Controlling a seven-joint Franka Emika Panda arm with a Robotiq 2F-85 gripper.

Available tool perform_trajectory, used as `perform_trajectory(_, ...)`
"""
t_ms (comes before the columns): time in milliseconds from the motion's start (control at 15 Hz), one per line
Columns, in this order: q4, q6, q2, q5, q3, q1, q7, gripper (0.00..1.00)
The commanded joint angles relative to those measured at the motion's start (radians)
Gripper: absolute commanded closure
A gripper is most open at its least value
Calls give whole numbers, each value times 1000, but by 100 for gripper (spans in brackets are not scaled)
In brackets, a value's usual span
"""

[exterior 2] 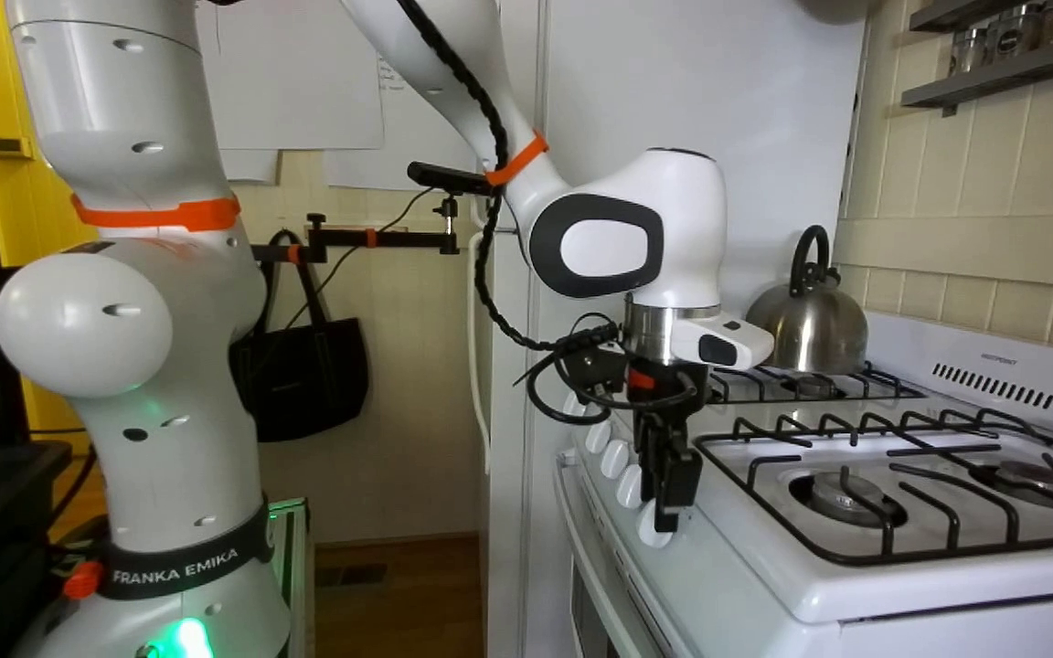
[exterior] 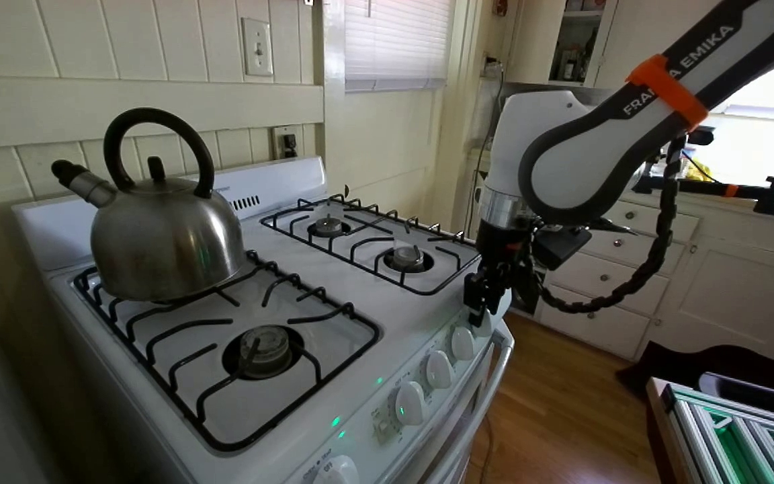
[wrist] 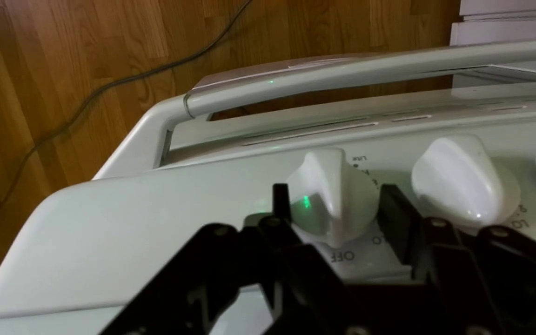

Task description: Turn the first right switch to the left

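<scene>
The first right switch, a white round knob with a raised ridge, is at the end of the knob row in the wrist view (wrist: 338, 200). Its ridge's lower end lies near the OFF mark. My black gripper (wrist: 334, 207) is open, one finger on each side of this knob; whether the fingers touch it I cannot tell. In an exterior view the gripper (exterior 2: 668, 516) points down over the knob (exterior 2: 653, 530). In an exterior view the gripper (exterior: 478, 312) partly hides the knob (exterior: 486, 327).
A neighbouring knob (wrist: 463, 181) is close beside the right finger. More like knobs (exterior: 439, 370) continue along the panel. The oven door handle (wrist: 319, 88) runs below the panel. Black burner grates (exterior 2: 856, 548) lie behind it. A steel kettle (exterior: 165, 235) stands on a far burner.
</scene>
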Motion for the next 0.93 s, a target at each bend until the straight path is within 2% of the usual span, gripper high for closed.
perform_trajectory(0, 21, -37, 15, -14, -5, 5, 16, 74)
perform_trajectory(267, 21, -68, 5, -16, -6, 5, 10, 75)
perform_trajectory(333, 24, -85, 5, -36, -6, 1, 17, 25)
perform_trajectory(400, 26, -94, 5, -36, -6, 2, 14, 24)
perform_trajectory(600, 26, -136, -2, -56, -8, -1, 19, 2)
perform_trajectory(667, 27, -144, -3, -58, -9, -1, 18, 0)
perform_trajectory(733, 27, -151, -3, -56, -9, -1, 16, 11)
perform_trajectory(800, 29, -153, -3, -49, -10, 1, 15, 34)
perform_trajectory(867, 29, -151, -3, -45, -10, 1, 15, 36)
